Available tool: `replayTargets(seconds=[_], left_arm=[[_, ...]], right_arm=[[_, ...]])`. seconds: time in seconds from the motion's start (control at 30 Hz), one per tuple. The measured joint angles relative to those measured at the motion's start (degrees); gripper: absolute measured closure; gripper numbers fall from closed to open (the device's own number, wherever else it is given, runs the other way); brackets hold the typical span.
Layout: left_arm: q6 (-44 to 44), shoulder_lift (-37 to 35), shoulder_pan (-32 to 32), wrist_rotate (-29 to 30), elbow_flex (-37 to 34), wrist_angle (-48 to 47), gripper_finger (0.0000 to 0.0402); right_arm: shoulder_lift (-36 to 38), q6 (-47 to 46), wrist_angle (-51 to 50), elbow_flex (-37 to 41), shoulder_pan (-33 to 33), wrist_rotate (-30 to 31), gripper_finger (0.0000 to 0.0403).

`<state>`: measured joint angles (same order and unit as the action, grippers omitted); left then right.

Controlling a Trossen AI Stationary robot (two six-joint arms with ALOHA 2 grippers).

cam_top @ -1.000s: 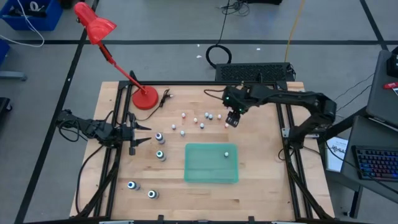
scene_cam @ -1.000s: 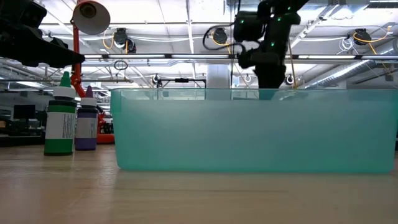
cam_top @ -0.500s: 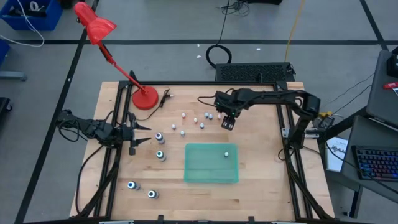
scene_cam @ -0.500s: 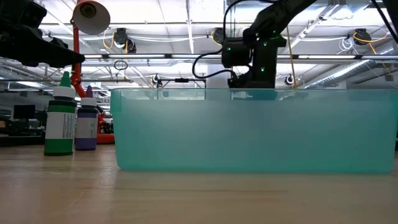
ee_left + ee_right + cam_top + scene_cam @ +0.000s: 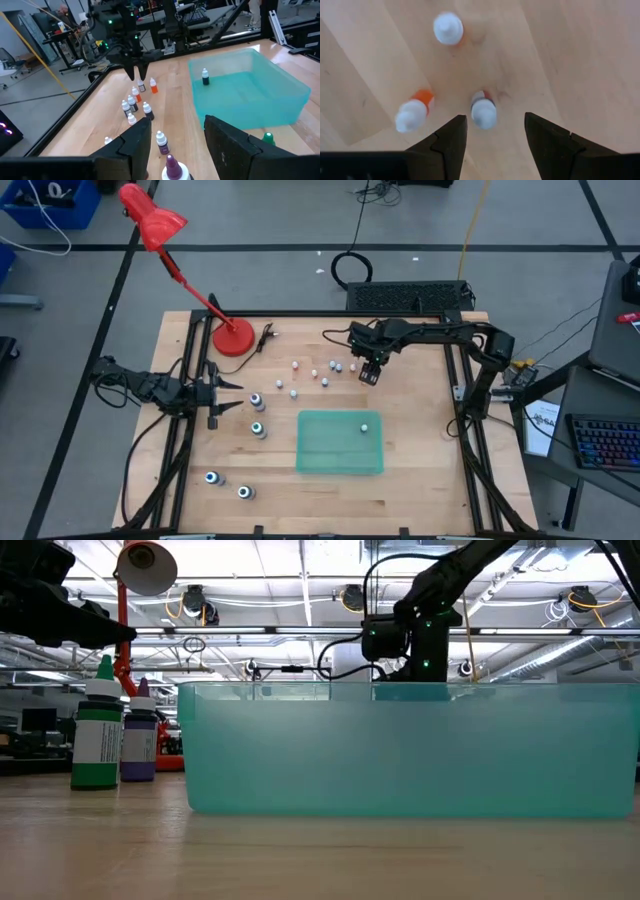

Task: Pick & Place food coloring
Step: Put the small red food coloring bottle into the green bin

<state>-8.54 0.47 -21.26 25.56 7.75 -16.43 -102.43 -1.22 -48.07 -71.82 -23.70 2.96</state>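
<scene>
The right pincer point(image 5: 368, 376) has moved a little toward the left of the frame since before. It hangs with its fingers apart over the small food coloring bottles point(image 5: 483, 112), gripping nothing. The left pincer point(image 5: 232, 395) waits at the table's left edge, fingers apart. The wooden table point(image 5: 420, 470) holds a teal bin point(image 5: 340, 463) with one bottle point(image 5: 205, 77) inside. Only the low view shows the workshop ceiling.
</scene>
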Motion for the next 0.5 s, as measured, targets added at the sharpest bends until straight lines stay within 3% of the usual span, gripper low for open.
replayTargets(seconds=[0.5], left_arm=[[0.00,0.00,0.01,0.00,0.00,0.00,0.0215]], right_arm=[[0.00,0.31,3.50,1.65,0.04,-0.20,0.0220]])
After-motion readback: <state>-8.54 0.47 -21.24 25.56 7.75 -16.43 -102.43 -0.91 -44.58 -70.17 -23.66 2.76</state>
